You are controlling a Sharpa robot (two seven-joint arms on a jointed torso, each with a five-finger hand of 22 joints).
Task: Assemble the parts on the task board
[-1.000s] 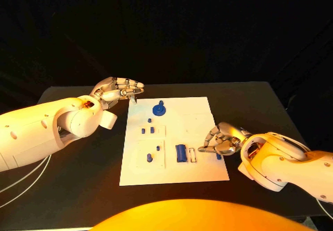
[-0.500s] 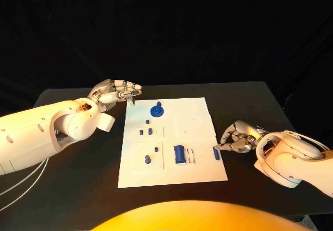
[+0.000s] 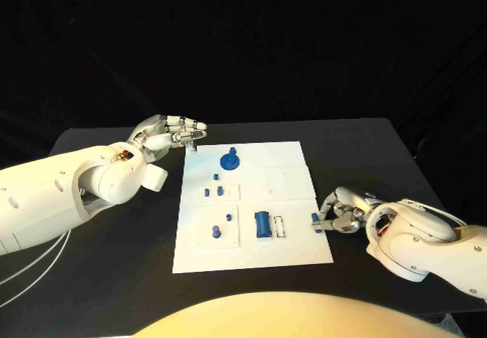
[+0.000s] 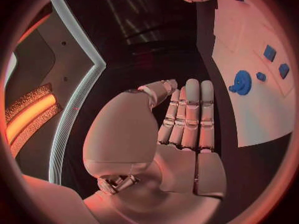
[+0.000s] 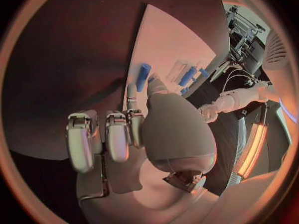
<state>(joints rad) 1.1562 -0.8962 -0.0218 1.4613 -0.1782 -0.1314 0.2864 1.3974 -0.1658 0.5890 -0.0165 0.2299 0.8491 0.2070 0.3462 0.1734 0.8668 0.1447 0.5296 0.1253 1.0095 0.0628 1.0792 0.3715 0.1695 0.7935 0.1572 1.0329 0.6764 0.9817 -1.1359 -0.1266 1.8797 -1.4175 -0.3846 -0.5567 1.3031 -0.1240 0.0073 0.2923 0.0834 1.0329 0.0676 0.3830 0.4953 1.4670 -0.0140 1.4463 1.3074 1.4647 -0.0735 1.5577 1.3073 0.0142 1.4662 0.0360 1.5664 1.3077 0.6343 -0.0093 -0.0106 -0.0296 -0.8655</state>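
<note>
1. At the task board's (image 3: 254, 211) right edge, the right hand (image 3: 340, 213) closes in around a small blue peg (image 3: 316, 222), lying flat, smooth.
2. Near the board's far left corner, the left hand (image 3: 167, 132) is curled, holding nothing.
3. The flat white board lies mid-desk (image 3: 112, 282).

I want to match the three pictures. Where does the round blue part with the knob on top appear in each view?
Head view: the round blue part stands near the far end of the task board, close to the left robot hand.
Left wrist view: it sits on the board beyond the fingers.
Right wrist view: I cannot pick it out.
Shared landmark: the white task board, seen in every view.
</note>
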